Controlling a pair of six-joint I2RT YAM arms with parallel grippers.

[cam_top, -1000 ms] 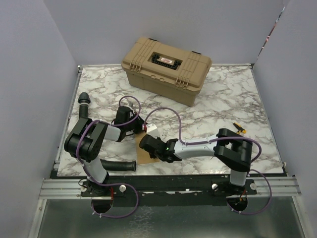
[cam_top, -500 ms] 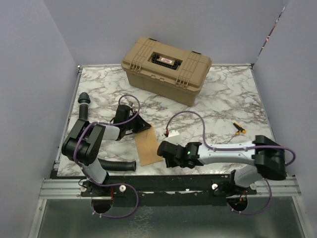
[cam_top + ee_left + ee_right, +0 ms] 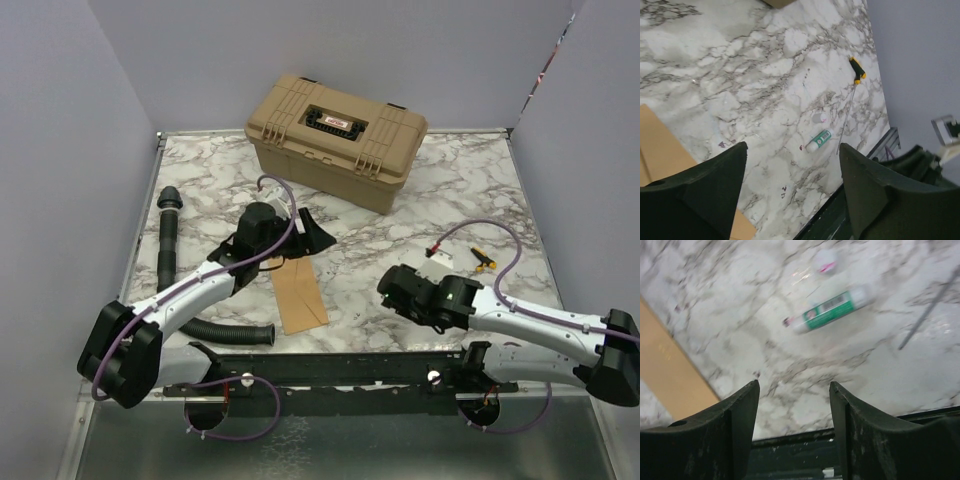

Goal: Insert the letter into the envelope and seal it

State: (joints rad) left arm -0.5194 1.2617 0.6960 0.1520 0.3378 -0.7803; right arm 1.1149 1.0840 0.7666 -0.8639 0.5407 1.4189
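Hovering w/ both pincers apart and empty: the left gripper has only bare marble between its fingers, and the right gripper the same. The envelope lies flat on the marble table, near the front edge and between the 2 arms. Neither gripper touches it. Its long axis runs far-to-near, a bit slanted, w/ the near end toward the right. It looks like a plain closed rectangle, but I cannot tell if the flap is sealed. No separate letter shows; prob. it is inside, not confirmable. The left gripper hangs just beyond the envelope's far short end. The right gripper is off to its right, more apart. So I judge the left arm is nearer for any pressing. A glue stick and a screwdriver lie on the right arm's side.
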